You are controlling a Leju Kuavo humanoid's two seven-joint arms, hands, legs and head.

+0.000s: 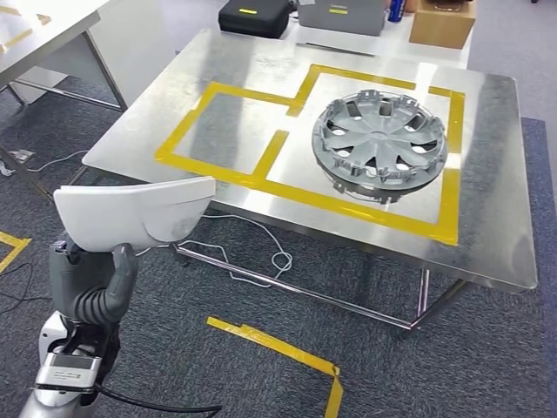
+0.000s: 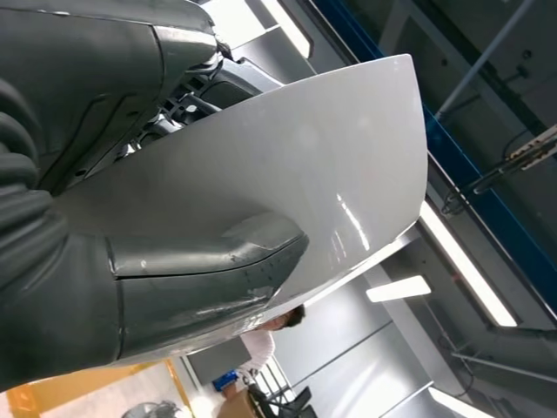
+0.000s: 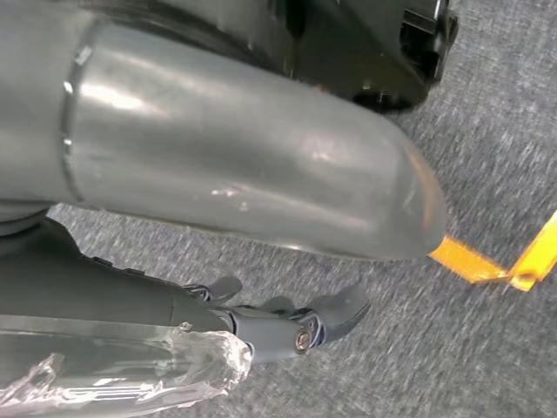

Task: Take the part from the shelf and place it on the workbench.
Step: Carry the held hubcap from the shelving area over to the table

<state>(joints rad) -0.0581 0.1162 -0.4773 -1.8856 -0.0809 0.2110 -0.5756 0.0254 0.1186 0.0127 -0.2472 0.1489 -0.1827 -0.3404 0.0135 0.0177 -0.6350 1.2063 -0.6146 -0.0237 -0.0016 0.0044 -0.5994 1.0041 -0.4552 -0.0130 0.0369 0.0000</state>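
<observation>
White curved part [image 1: 137,207]: lower left of the head frame, gripped by the left hand [image 1: 98,292], off the steel counter [image 1: 499,235]. Silver wheel cover [image 1: 379,138]: on counter, inside yellow tape. Right hand [image 3: 276,326]: fingers spread, holding nothing, above carpet.

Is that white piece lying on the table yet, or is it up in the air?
Up in the air: the left hand grips the white part from below, short of the workbench.

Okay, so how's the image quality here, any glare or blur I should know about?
Head view: sharp, with bright glare patches on the steel workbench. Left wrist view: ceiling lights streak across the glossy white part, background soft. Right wrist view: the carpet looks motion-smeared, but the thumb close to the lens is fairly sharp.
</observation>
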